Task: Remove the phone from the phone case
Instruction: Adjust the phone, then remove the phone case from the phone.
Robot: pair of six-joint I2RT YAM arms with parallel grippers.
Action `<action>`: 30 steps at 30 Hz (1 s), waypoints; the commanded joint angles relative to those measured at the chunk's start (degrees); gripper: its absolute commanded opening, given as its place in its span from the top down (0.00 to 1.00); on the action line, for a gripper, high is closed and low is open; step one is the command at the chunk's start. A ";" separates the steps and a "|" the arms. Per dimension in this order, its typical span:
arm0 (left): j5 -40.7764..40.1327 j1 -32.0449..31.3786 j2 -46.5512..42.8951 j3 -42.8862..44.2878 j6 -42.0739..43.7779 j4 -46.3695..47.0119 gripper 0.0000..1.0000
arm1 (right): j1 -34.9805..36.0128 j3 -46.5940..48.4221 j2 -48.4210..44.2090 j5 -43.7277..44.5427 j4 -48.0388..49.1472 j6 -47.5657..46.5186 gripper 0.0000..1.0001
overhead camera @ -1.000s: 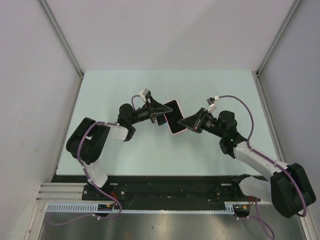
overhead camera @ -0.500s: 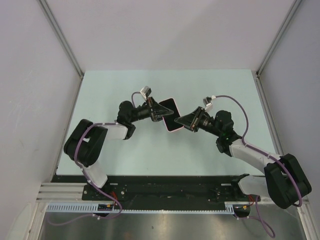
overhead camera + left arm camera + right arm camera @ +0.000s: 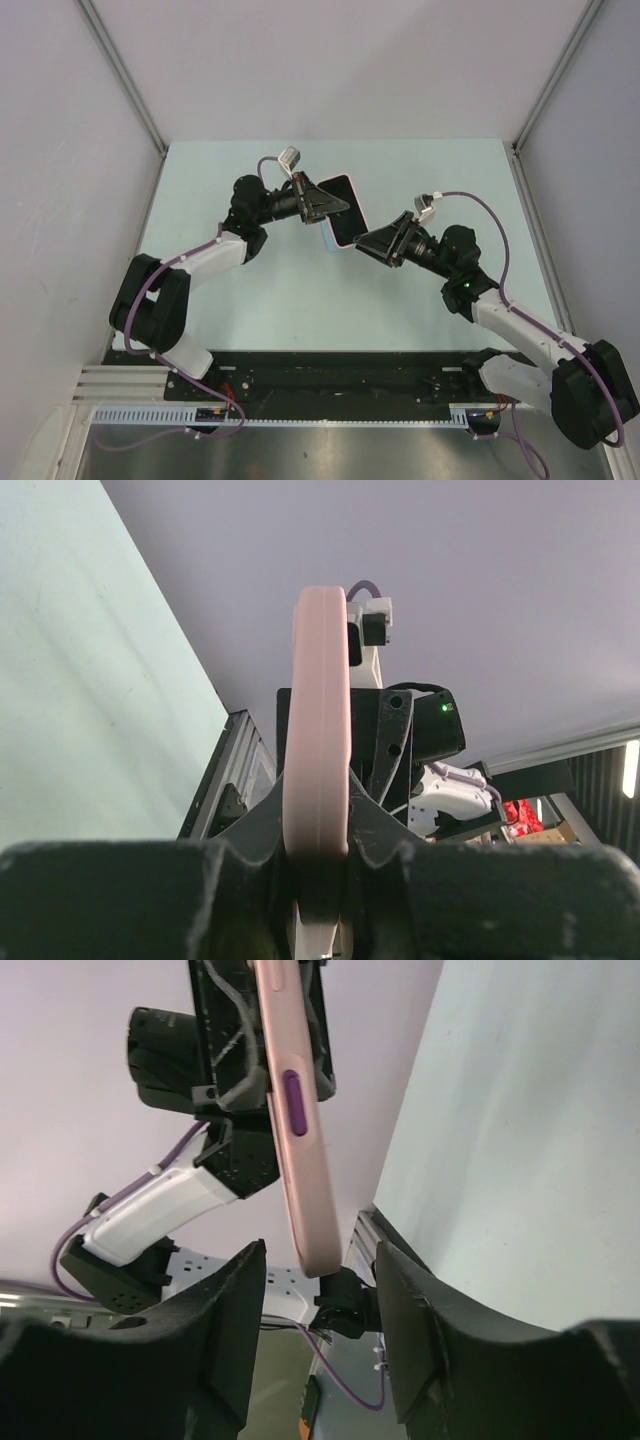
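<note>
The pale mint-green desk [image 3: 300, 300] fills the middle of the frame, walled by grey panels [image 3: 340, 70] left, right and top; a black rail [image 3: 330, 365] lines its lower edge

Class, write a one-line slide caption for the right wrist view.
Left gripper clamps the pink-cased phone edge-on; open right gripper brackets its near end.

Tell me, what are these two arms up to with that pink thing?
The left gripper is clamped shut on a phone in a pink case, holding it in the air over the table. The right gripper faces it from the other side with its jaws open, either side of the case's end without gripping it. The phone is not yet out of the case.
</note>
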 commanded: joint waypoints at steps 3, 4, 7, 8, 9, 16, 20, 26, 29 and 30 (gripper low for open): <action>1.21 0.54 -0.46 -0.10 -5.90 8.85 1.00 | -1.00 0.31 -1.95 0.47 5.67 3.80 0.50; 1.13 0.54 -0.54 -0.45 -6.69 9.90 1.00 | -1.00 0.31 -1.52 0.21 6.64 4.41 0.49; 0.86 0.62 -0.98 -0.89 -7.23 10.27 1.00 | -1.00 0.22 -0.72 0.02 8.76 5.56 0.51; 0.69 0.62 -1.24 -0.89 -7.23 10.35 1.00 | -0.83 0.22 -0.72 0.20 8.68 5.48 0.57; 0.69 0.62 -1.33 -0.89 -7.23 10.01 1.00 | -0.83 0.22 -0.89 1.07 8.41 5.30 0.60; 0.60 0.80 -1.86 -1.16 -7.14 9.47 1.00 | -1.18 0.22 0.24 0.47 12.80 7.40 0.89; 0.42 0.98 -2.21 -0.98 -6.70 7.47 1.00 | -1.00 -0.48 1.47 0.73 20.23 11.60 0.99; 1.65 0.98 -2.21 0.25 -8.45 11.75 1.00 | -1.09 -0.84 9.46 1.51 49.13 24.18 0.97; 1.30 1.15 -3.62 1.21 -9.86 13.70 1.00 | -1.27 -0.66 15.35 3.45 60.57 30.25 0.92; 1.22 1.15 -4.23 1.65 -9.25 13.35 1.00 | -1.27 -0.14 16.50 3.54 60.97 31.22 0.91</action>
